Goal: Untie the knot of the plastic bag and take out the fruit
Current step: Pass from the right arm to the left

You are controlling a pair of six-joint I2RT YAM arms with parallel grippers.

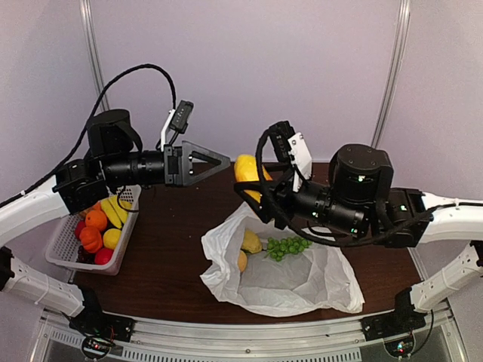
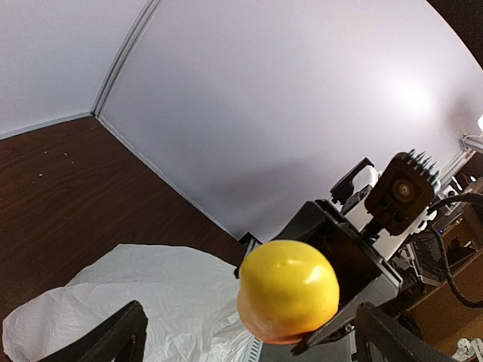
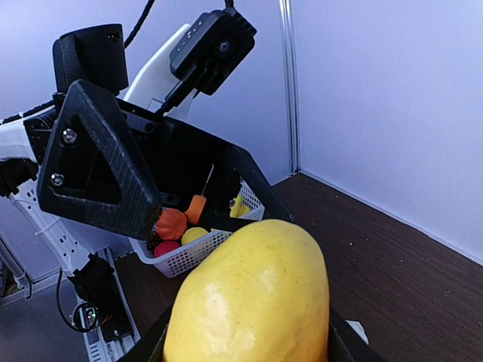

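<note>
Jaws of the right gripper (image 1: 255, 185) are clamped on a long yellow mango (image 1: 246, 167), gripping it by its lower part so that the rounded end sticks up and out. The left gripper (image 1: 219, 160) is spread wide and holds nothing. Its tips point at the mango from the left, close to it but not touching.

Nearest the front edge of the dark brown table (image 1: 166, 256) lies the white plastic bag (image 1: 302, 283), crumpled and flattened, with its mouth gaping upward. Two yellow fruits show in the opening, one (image 1: 252, 241) above the other (image 1: 241, 261). A bunch of green grapes (image 1: 287, 246) rests at the bag's far edge, just right of them.

At the table's left edge stands a white slatted basket (image 1: 62, 255), under the left arm. It holds bananas (image 1: 115, 211), two orange fruits (image 1: 92, 238), a small yellow fruit (image 1: 112, 238) and red apples (image 1: 103, 256).

Farther back, the mango hangs in the air above the table, beyond the bag and between the two grippers. A pale wall (image 1: 249, 68) stands behind everything.
</note>
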